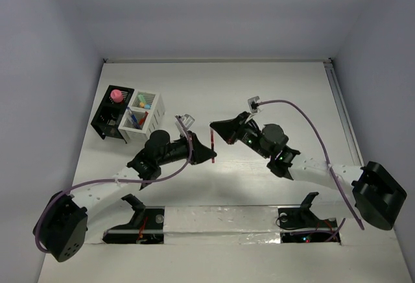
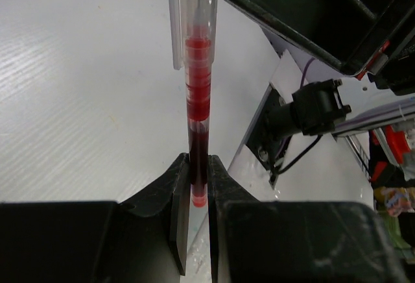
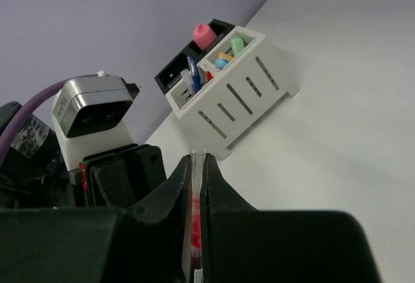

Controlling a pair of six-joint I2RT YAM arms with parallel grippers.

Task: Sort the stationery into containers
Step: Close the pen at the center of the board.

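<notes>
The left fingers (image 2: 178,198) are closing narrowly on one end of a red pen (image 2: 198,101), whose red ink tube is showing through a clear barrel. The right fingers (image 3: 172,192) are pinching the other end of the same pen, so both arms are gripping it at once (neither pair is showing any gap beyond the pen's own width). The pen's clear clip is lying at the end nearer the right fingers. Seen from above, the two arms are meeting tip to tip near the middle of the white surface (image 1: 272,88), with the pen bridging the short span between them and hanging well above the surface rather than lying on it. Well apart from them, toward the far left corner, the containers are standing side by side and touching: a black slotted box (image 1: 104,124) and a white slatted box (image 1: 155,117) with two compartments. A pink-topped stubby piece (image 1: 117,95) is sticking up out of the far end of the black box. In the white box, blue pens (image 3: 193,78) are leaning in the nearer compartment, while a mint green bit (image 3: 237,44), an orange bit (image 3: 225,56) and a pale blue bit (image 3: 220,63) are sitting together in the farther one.
</notes>
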